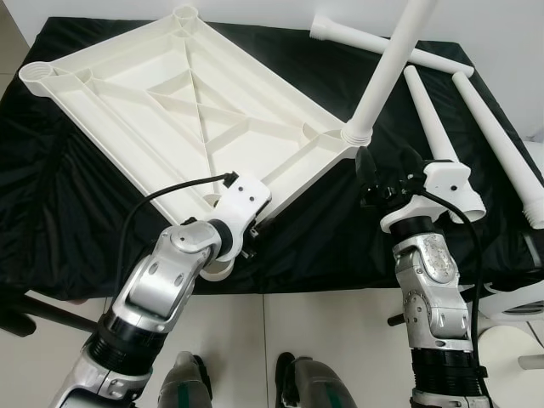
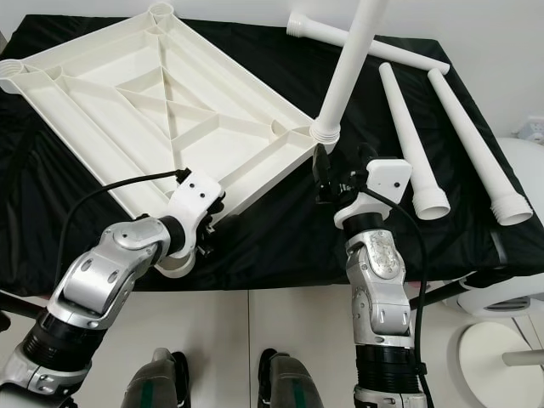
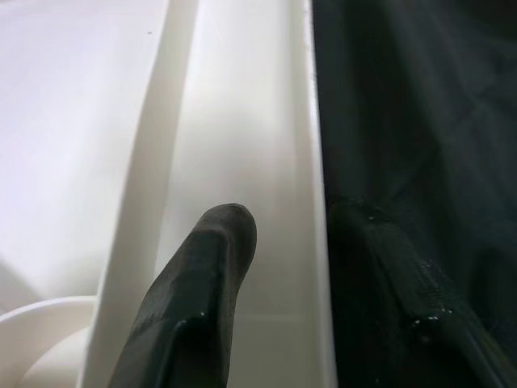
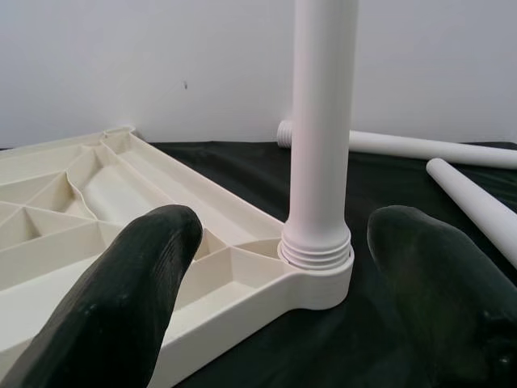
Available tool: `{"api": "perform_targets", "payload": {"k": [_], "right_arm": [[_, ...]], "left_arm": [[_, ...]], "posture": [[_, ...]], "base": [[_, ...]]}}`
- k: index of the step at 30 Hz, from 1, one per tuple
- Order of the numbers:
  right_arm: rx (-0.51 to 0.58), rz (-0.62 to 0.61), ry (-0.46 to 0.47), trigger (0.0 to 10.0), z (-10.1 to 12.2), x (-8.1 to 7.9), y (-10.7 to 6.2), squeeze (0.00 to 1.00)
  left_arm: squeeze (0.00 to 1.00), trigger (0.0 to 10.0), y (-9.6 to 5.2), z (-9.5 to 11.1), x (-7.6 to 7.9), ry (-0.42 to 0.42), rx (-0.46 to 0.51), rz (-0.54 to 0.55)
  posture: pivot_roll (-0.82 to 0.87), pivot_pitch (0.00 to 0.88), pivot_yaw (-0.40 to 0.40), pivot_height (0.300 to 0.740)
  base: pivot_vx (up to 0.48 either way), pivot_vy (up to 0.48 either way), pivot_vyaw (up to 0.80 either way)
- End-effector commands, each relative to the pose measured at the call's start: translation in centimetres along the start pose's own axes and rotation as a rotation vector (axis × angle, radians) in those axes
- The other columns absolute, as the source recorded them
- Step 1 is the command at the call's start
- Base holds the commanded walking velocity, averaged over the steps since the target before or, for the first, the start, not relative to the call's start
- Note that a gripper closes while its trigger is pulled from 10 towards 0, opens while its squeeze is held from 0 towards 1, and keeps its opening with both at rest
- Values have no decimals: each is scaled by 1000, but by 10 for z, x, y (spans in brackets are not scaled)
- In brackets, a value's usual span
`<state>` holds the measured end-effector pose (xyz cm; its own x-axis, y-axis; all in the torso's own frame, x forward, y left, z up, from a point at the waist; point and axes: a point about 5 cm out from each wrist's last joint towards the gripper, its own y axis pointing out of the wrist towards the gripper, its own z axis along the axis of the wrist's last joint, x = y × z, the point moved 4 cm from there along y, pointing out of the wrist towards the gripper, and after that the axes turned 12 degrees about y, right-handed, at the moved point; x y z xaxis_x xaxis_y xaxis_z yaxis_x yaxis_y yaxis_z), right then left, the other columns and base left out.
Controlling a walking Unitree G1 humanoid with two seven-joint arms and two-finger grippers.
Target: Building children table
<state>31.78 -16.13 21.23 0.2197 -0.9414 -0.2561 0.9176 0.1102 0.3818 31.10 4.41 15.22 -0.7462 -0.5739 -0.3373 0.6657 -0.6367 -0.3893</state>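
One white tabletop (image 1: 183, 110) lies upside down, ribs up, on the black-draped table (image 1: 59, 212). One leg (image 1: 387, 72) stands upright in the tabletop's corner socket nearest the right arm. Three more legs (image 1: 429, 115) lie loose on the cloth beyond that corner, well apart from the tabletop. Right pincer (image 4: 283, 267) sits just short of the standing leg's threaded base, fingers (image 4: 129, 299) spread, not touching it. Left pincer (image 3: 323, 267) straddles the tabletop's near rim, one finger inside the rim, one outside; whether it pinches, cannot tell.
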Motion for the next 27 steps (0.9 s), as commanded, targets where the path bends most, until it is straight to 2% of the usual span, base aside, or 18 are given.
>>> {"api": "perform_targets", "payload": {"k": [1, 4, 6, 8, 9, 10, 11, 12, 13, 18, 19, 20, 21, 22, 23, 27], "right_arm": [[-1, -3, -1, 10000, 3, 0, -2, 0], [-2, -6, -2, 10000, 3, 1, -2, 0], [-4, -10, -2, 10000, 4, 1, -3, 0], [-4, -10, -2, 10000, 4, 1, -3, 0], [-5, -12, -2, 10000, 4, 1, -3, 0], [-5, -12, -2, 10000, 4, 1, -3, 0], [-5, -13, -1, 10000, 4, 1, -4, 0], [-5, -13, -1, 10000, 4, 1, -4, 0], [-6, -15, -1, 10000, 4, 1, -4, 0], [-8, -18, 0, 10000, 5, 1, -4, 0], [-9, -20, 0, 10000, 4, 0, -5, 0], [-9, -20, 0, 10000, 4, 0, -5, 0], [-12, -21, 0, 10000, 4, 0, -6, 0], [-14, -22, 1, 10000, 4, 0, -7, 0], [-16, -23, 1, 10000, 3, 0, -8, 0], [-18, -27, 1, 10000, 3, 0, -9, 0]], "left_arm": [[0, 10000, 4, -21, -3, -35, -105, 79], [0, 10000, 6, -22, -5, -47, -114, 93], [0, 10000, 8, -22, -7, -97, -125, 112], [0, 10000, 8, -22, -7, -97, -125, 112], [0, 6000, 8, -23, -9, -107, -127, 120], [0, 6000, 8, -23, -9, -107, -127, 120], [0, 3569, 9, -24, -10, -108, -135, 134], [0, 3569, 9, -24, -10, -108, -135, 134], [0, 0, 10, -25, -11, -103, -140, 143], [0, 0, 11, -23, -10, -108, -134, 142], [0, 2902, 11, -23, -11, -97, -137, 143], [0, 2902, 11, -23, -11, -97, -137, 143], [0, 2157, 12, -23, -10, -85, -142, 140], [0, 2157, 13, -24, -10, -77, -145, 138], [0, 10000, 14, -24, -10, -66, -149, 136], [0, 10000, 17, -26, -11, -73, -168, 144]], "posture": [[3, 143, -61, 740], [1, 143, -59, 740], [0, 143, -57, 740], [0, 143, -57, 740], [-2, 143, -56, 740], [-2, 143, -56, 740], [-3, 143, -55, 740], [-3, 143, -55, 740], [-7, 142, -51, 740], [-8, 140, -49, 740], [-9, 140, -47, 740], [-9, 140, -47, 740], [-12, 142, -45, 740], [-12, 142, -45, 740], [-15, 141, -42, 740], [-18, 141, -40, 740]], "base": [[0, 0, 0], [0, 0, 0], [0, 0, 0], [0, 0, 0], [0, 0, 0], [0, 0, 0], [0, 0, 0], [0, 0, 0], [0, 0, 0], [0, 0, 0], [0, 0, 0], [0, 0, 0], [0, 0, 0], [0, 0, 0], [0, 0, 0], [0, 0, 0]]}}
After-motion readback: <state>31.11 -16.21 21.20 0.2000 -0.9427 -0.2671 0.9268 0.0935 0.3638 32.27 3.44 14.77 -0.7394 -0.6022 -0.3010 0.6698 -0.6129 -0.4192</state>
